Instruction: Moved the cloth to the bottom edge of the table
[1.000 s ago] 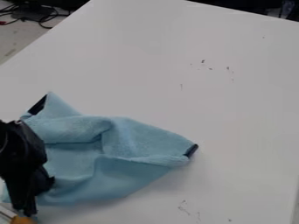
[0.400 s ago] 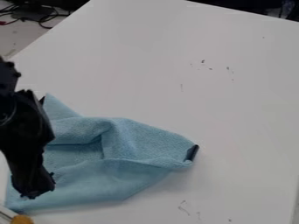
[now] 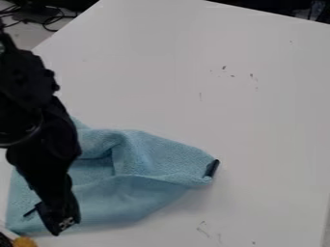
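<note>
The light blue cloth [image 3: 148, 154] lies rumpled on the white table [image 3: 213, 106], in the lower left of the camera view. Folds run across its middle, and a dark tab marks its right corner. My black gripper [image 3: 57, 224] points down over the cloth's lower left part, near its bottom edge. The arm comes in from the left and hides the cloth's upper left portion. Whether gripper and cloth touch is unclear.
An orange object [image 3: 24, 242] sits at the bottom left corner, beside the cloth's lower edge. Dark cables [image 3: 50, 19] lie beyond the table's upper left edge. Small dark marks dot the tabletop.
The arm has come further into view and the gripper has shifted right over the cloth. The cloth's lower left part has spread a little downward; its right side has stayed put.
</note>
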Tool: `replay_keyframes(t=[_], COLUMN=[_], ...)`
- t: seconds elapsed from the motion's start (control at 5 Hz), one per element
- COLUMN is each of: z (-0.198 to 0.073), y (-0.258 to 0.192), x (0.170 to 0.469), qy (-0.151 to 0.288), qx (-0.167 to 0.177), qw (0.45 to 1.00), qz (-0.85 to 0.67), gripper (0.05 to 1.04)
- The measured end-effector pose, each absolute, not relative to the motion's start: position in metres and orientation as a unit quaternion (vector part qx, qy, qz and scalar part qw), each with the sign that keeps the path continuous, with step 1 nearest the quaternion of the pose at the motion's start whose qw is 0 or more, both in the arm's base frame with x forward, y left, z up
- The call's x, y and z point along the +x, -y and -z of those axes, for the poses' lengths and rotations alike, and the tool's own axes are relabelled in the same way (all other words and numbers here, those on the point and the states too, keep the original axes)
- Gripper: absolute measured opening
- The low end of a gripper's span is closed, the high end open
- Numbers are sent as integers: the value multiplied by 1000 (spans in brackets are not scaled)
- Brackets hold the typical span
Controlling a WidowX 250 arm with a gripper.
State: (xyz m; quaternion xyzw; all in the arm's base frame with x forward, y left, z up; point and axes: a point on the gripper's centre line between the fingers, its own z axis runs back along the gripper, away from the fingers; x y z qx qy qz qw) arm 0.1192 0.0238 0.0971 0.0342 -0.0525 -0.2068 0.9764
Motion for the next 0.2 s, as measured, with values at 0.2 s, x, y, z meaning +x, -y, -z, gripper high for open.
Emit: replay_keyframes(t=[0.2], z=[-105], y=[-6], x=[141], qy=[64], qx=[38], qw=[985], qz=[158], gripper=[1000])
